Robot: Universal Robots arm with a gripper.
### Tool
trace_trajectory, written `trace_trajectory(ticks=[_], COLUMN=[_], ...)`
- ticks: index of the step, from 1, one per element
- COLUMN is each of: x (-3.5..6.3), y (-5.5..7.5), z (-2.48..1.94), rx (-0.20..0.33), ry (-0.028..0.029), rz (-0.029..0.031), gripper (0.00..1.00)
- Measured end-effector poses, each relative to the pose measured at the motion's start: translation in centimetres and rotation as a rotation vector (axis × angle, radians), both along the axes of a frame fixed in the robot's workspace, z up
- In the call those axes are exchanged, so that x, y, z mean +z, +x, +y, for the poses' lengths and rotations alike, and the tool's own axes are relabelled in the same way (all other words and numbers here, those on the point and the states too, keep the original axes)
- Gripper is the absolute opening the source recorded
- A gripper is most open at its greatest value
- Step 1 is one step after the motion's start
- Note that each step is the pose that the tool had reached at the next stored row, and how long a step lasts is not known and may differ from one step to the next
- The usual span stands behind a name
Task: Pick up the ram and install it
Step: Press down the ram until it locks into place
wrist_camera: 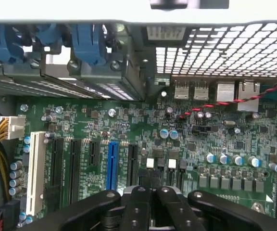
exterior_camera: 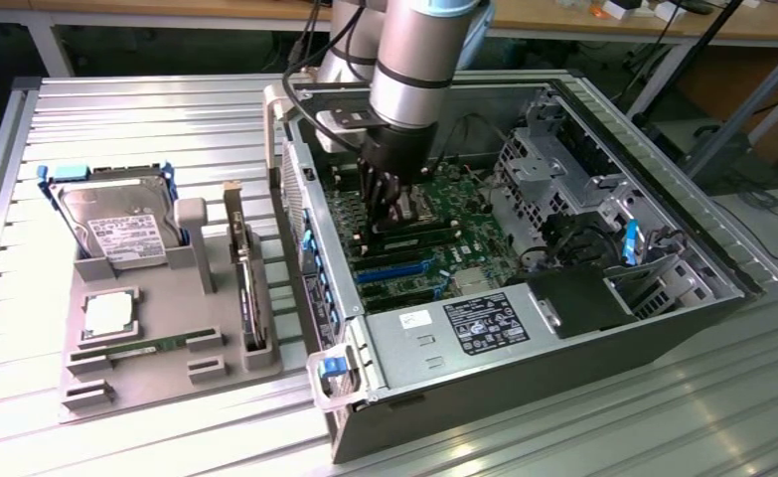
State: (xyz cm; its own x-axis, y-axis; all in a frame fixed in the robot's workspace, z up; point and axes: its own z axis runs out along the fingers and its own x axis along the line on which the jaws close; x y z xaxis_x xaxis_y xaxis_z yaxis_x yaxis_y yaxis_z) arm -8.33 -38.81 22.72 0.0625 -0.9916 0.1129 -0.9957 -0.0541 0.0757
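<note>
My gripper [exterior_camera: 391, 221] is down inside the open computer case [exterior_camera: 495, 328], its dark fingers together just over the long dark memory slots [exterior_camera: 415, 239] on the green motherboard [exterior_camera: 462, 253]. In the wrist view the fingertips [wrist_camera: 137, 195] meet over the board and nothing shows between them, so the gripper [wrist_camera: 150, 192] is shut. One ram [exterior_camera: 143, 349], a thin green stick, lies in a slot of the grey tray [exterior_camera: 44, 378] at the exterior view's left, far from the gripper.
The tray also carries a hard drive [exterior_camera: 117, 224] in a blue frame, a square silver processor [exterior_camera: 107, 313] and a long dark expansion card [exterior_camera: 245, 288] standing on edge. Case walls, drive cages [exterior_camera: 561, 179] and the power supply [exterior_camera: 488, 320] surround the gripper. Blue latches [wrist_camera: 88, 43] and expansion slots [wrist_camera: 112, 163] lie ahead.
</note>
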Motion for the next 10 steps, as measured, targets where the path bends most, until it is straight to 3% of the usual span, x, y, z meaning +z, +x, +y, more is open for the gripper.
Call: trace_trajectory(ticks=[4,5,6,7,10], x=[0.24,0.77,1.15,1.64,1.65], y=[0.1,0.2,0.2,0.6,2.9], z=[0.04,0.04,0.03,0.03,0.03], rx=[0.0,0.0,0.0,0.0,0.0], ry=[0.0029,0.0019,-0.0013,-0.0079,-0.0102], rz=[0.0001,0.0049,0.0069,0.0083,0.0083], gripper=[0.11,0.11,0.11,0.11,0.11])
